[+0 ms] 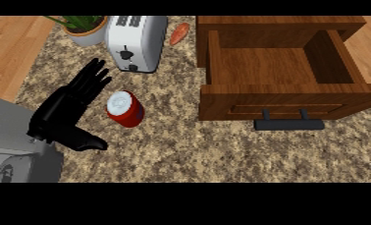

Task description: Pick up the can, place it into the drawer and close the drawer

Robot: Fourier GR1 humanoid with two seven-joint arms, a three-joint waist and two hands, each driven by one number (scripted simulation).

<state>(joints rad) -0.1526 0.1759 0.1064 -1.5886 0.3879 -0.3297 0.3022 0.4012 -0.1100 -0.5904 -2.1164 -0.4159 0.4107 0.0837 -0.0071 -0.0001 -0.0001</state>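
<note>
A red can (125,109) with a white top stands on the speckled counter, left of the drawer. The wooden drawer (279,102) is pulled open at the right, its inside bare, with a dark handle (289,124) on its front. My left hand (71,106) hovers just left of the can, fingers straight and pointing up and away, thumb stretched out below; it does not hold the can. My right hand shows in no view.
A white toaster (136,42) stands behind the can. A potted plant (84,28) sits at the back left. An orange carrot (179,33) lies between the toaster and the drawer cabinet. A wooden floor shows past the counter's edge on the left.
</note>
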